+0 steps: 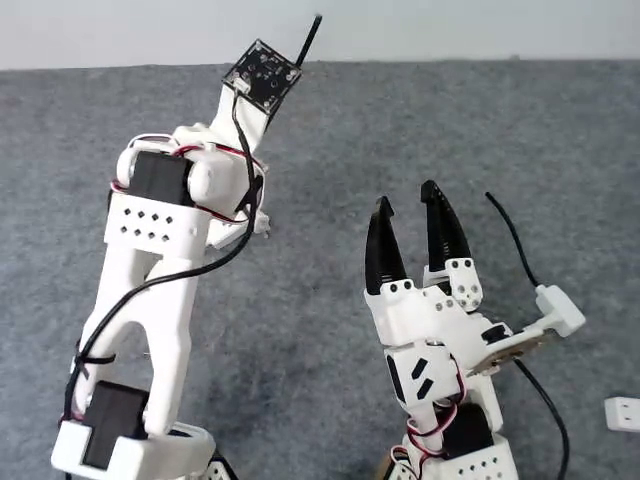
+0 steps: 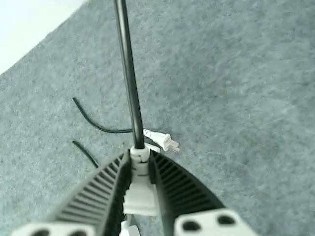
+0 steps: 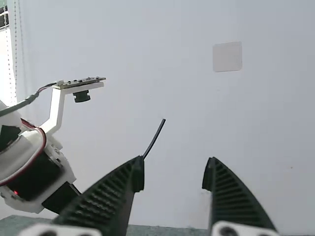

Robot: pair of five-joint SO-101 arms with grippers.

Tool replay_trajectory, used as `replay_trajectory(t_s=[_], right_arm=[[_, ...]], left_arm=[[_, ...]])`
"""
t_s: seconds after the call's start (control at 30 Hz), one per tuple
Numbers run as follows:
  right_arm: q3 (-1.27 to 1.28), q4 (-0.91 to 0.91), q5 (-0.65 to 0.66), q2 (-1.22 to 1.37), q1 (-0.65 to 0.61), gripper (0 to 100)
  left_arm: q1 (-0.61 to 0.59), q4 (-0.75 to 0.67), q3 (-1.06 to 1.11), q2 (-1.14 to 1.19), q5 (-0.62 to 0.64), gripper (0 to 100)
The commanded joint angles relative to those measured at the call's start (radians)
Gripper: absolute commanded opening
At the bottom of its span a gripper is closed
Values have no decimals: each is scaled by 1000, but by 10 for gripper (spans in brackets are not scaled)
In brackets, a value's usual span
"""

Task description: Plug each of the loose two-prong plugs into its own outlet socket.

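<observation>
Left claw (image 2: pixel 139 156) is clamped on a white connector (image 2: pixel 140 189), right claw (image 3: pixel 174 169) is spread empty; connector's best kept squared to the plug (image 2: pixel 165 141) near it.

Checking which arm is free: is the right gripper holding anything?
No, the right gripper is open and nothing sits in its gap.
</observation>
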Motion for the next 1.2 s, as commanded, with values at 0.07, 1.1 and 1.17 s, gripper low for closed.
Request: replay_trajectory(t_s=[0.07, 1.1, 1.17], right_arm=[[-18, 4, 17, -13, -8, 199], [91, 519, 183, -8, -203, 200], [91, 568, 183, -8, -202, 200]], left_arm=[[-3, 46, -21, -17, 3, 12], [379, 230, -599, -207, -12, 12], [381, 229, -601, -207, -9, 12]])
